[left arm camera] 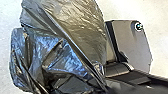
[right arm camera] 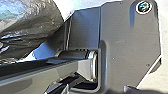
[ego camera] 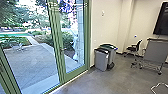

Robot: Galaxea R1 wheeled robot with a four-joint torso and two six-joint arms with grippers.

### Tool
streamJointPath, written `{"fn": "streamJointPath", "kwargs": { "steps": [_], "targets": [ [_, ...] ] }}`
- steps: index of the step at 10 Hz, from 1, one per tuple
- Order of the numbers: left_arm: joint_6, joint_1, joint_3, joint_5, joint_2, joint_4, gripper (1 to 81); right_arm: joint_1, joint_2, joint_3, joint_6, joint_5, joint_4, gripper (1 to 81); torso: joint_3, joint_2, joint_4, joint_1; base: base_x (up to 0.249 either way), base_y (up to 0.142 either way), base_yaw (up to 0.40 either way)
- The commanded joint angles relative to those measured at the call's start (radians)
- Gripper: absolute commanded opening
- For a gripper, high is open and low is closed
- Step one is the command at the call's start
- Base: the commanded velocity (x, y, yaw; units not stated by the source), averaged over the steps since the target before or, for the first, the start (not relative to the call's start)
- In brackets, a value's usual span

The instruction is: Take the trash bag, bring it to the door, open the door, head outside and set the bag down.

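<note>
Grip unreadable at left and right grippers; cannot tell if either holds anything. Black trash bag [left arm camera: 62, 50] bulges close in both wrist views. Carrying looks the step in hand; approach calls for keeping it clear of green frame [ego camera: 86, 37]. Head view adds glass door [ego camera: 57, 45], seemingly shut, paved yard [ego camera: 32, 60] beyond

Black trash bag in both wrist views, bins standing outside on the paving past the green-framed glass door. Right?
Bins are wrong: the head view shows the bins indoors, on the grey floor near the green-framed glass door. The black trash bag does show in both wrist views.
</note>
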Motion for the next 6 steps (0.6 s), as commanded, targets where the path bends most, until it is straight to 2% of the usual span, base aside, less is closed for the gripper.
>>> {"fn": "streamJointPath", "kwargs": {
  "steps": [1, 6],
  "targets": [
    [0.006, -0.061, 0.002, 0.057, 0.002, 0.01, 1.0, 0.047, 0.008, 0.005, -0.006, -0.065, -0.007, 81.1, 0.0, 0.0, 0.0, 0.0, 0.136, 0.0, 0.0],
    [0.006, -0.061, 0.0, 0.057, 0.004, 0.011, 1.0, 0.042, 0.007, 0.005, -0.006, -0.064, -0.007, 81.1, 0.0, 0.0, 0.0, 0.0, 0.134, 0.0, 0.0]
  ]
}}
